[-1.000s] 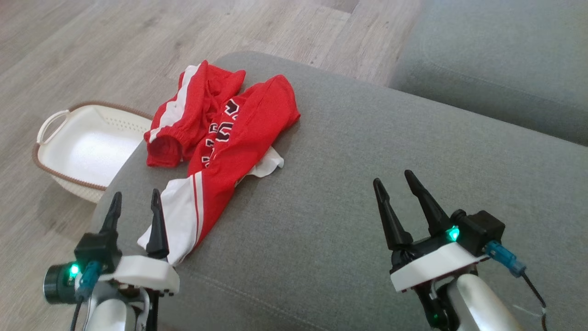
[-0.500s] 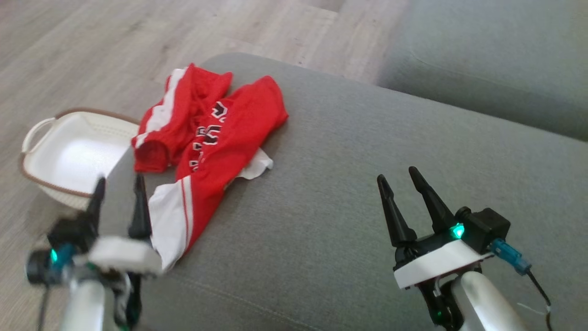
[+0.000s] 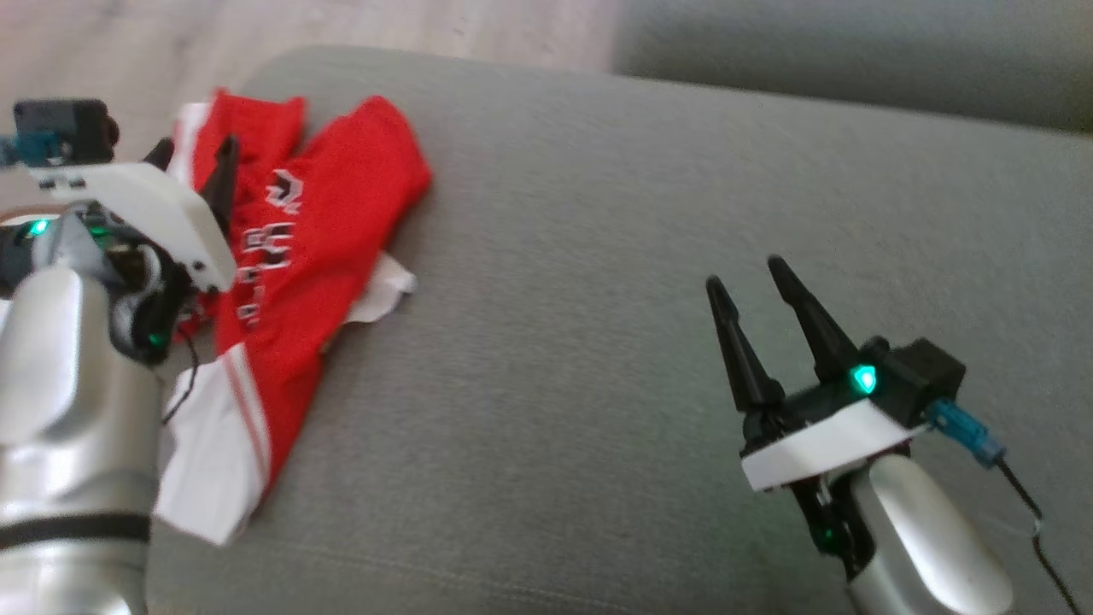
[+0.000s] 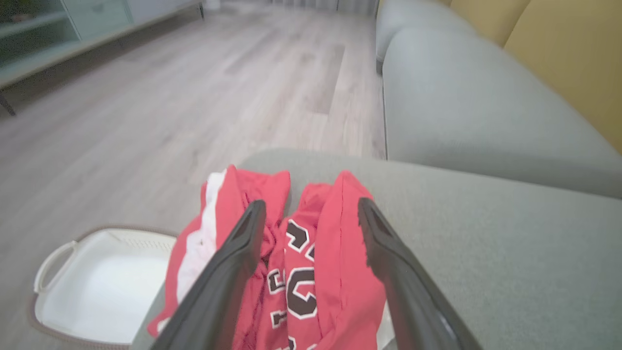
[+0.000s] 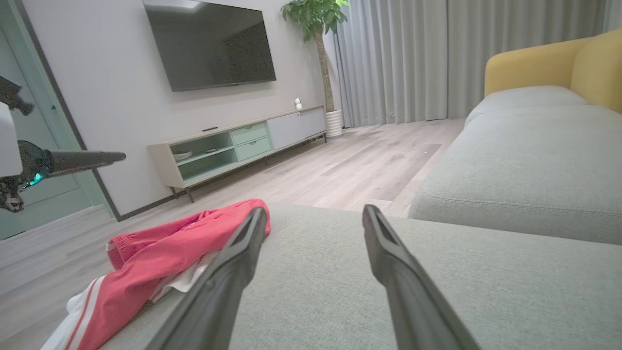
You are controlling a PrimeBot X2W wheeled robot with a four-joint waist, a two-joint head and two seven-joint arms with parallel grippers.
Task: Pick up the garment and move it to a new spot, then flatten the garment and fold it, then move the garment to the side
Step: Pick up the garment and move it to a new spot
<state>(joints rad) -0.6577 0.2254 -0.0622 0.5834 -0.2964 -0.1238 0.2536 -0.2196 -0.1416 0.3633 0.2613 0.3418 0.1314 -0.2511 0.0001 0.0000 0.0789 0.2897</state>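
Red with white side panels and dark, white-edged lettering, the garment (image 3: 316, 222) lies crumpled at the left end of a grey sofa cushion (image 3: 598, 256) in the head view, its white-striped end lying on the cushion's near left part. The left gripper (image 3: 195, 158) is over the garment's far left part with its fingers apart; whether they touch the cloth cannot be told. The right gripper (image 3: 745, 278) hangs over bare cushion well to the right of the garment, its two dark fingers spread and nothing between them. In the left wrist view the left gripper (image 4: 311, 204) stands wide, framing the red folds and lettering of the garment (image 4: 296, 287) without closing on them; a white basket (image 4: 107, 291) with a brown rim sits on the wooden floor (image 4: 170, 107) beside the cushion. In the right wrist view the right gripper (image 5: 315, 211) is likewise wide and empty above grey fabric, the garment (image 5: 160, 253) bunched at the cushion's left edge, with a wall-mounted television (image 5: 214, 43) and a low cabinet (image 5: 233, 141) across the room.
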